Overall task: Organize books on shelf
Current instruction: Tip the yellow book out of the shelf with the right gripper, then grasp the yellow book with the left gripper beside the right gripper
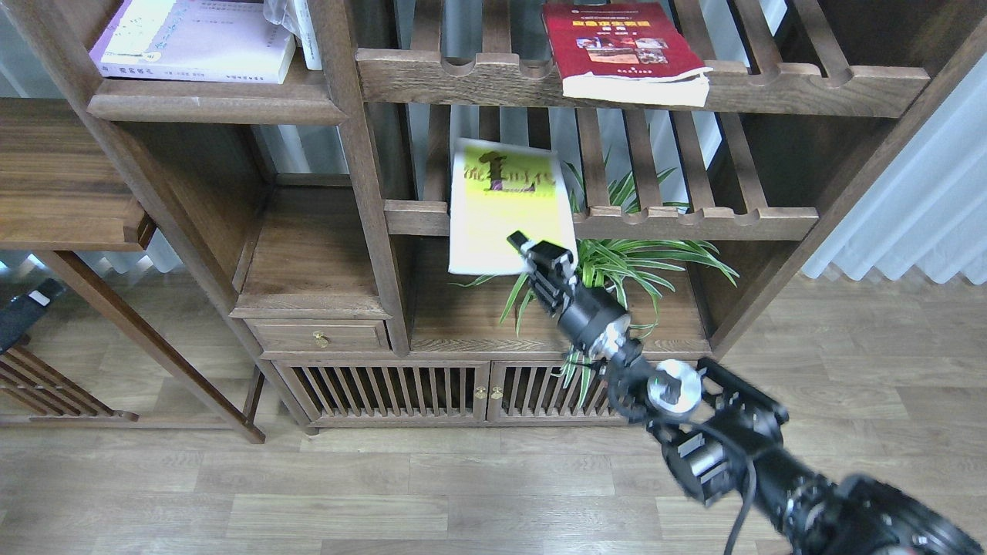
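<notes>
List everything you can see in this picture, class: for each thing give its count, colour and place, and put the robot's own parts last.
Lilac-white book: one, pale lilac, flat on the solid shelf, top left.
Dark red book: one, on the upper slatted rack, overhanging its front rail.
Yellow-green book: one, blurred, over the lower slatted rack, centre.
Plant: one, green, below the lower rack.
Cabinet doors: two, dark brown, slatted, bottom.
Drawer: one, brown, brass knob.
Floor: grey-brown planks.
Curtain: white, right.
Right hand: black, gripping the yellow-green book's lower right corner.
Left hand: black, at the far left edge.
</notes>
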Robot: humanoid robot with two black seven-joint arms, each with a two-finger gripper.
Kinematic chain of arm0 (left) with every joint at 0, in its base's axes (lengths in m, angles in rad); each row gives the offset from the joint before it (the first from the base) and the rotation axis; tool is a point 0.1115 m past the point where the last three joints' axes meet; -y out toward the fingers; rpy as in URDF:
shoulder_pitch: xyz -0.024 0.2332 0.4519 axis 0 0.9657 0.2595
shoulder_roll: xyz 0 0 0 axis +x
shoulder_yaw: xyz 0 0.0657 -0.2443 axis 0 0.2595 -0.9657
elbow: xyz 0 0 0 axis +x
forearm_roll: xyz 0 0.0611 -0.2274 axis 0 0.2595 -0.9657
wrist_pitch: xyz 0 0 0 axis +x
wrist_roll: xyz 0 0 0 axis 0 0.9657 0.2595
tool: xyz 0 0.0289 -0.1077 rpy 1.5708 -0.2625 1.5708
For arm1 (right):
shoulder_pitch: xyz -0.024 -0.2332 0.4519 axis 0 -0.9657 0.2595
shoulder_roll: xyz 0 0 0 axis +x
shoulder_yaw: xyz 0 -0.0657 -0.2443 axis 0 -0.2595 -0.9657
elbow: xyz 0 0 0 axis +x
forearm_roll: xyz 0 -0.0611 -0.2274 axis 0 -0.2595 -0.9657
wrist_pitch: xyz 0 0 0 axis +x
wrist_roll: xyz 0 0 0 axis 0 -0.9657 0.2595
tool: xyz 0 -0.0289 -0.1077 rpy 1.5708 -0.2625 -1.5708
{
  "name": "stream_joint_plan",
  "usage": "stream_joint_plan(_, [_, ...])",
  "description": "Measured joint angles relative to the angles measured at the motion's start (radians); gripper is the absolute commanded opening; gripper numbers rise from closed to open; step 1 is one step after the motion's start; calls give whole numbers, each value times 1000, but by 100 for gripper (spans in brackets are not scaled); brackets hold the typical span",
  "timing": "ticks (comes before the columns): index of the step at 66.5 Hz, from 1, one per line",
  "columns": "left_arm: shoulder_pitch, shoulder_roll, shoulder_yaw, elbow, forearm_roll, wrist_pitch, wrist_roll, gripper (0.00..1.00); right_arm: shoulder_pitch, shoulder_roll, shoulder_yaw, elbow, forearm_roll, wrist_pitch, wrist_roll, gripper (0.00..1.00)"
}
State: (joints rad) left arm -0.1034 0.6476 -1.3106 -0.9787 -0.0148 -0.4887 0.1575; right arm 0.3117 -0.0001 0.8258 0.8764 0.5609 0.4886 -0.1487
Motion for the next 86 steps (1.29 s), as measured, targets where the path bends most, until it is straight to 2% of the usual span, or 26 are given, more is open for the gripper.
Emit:
stream_joint_plan(16, [1,-122,9,12,-7,0,1,100,-162,0,18,129,-47,0,-37,5])
stream_joint_plan(29, [39,-157,77,12,-61,0,2,99,-232,0,-22,132,-78,1,-112,5])
stream_joint_plan(37, [53,-118,191,-12,-216,0,1,99,-235,0,-55,125,-84,1,-151,5])
stream_joint_plan(46, [48,12,406,-83,-441,0,1,99,-230,0,-84,121,-91,0,-208,5])
stream_joint_plan(56, [-15,120,612,-155,-561,0,1,99,-228,0,-92,118,-100,0,-246,6])
stream_joint_plan(63, [-60,139,675,-169,-585,0,-1,99,-228,0,-118,97,-117,0,-292,6])
stream_joint_plan(86, [-89,83,742,-215,-614,0,-3,99,-202,0,-149,28,-121,0,-339,7])
